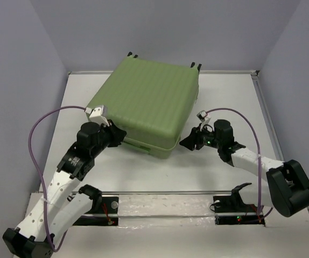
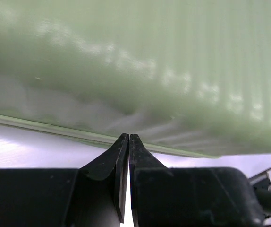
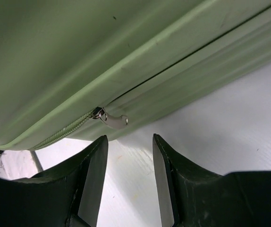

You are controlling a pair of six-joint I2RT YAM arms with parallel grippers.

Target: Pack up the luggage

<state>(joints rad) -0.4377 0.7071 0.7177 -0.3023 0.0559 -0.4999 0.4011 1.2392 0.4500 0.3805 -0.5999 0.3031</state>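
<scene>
The luggage [image 1: 149,102] is a large light-green ribbed hard-shell suitcase lying flat and closed in the middle of the table, wheels at its far edge. My left gripper [image 1: 121,135] is shut and empty, its tips right at the suitcase's near left side [image 2: 140,71]. My right gripper [image 1: 188,143] is open and empty beside the near right corner. In the right wrist view the silver zipper pull [image 3: 113,119] hangs from the zip seam of the shell [image 3: 102,52], just beyond the gap between my fingers [image 3: 129,142]. The zip is closed to the left of the pull and open to the right.
The white table [image 1: 230,97] is walled by grey panels on left, back and right. Purple cables [image 1: 36,140] loop from both wrists. A black clamp bar [image 1: 170,204] and the arm bases sit along the near edge.
</scene>
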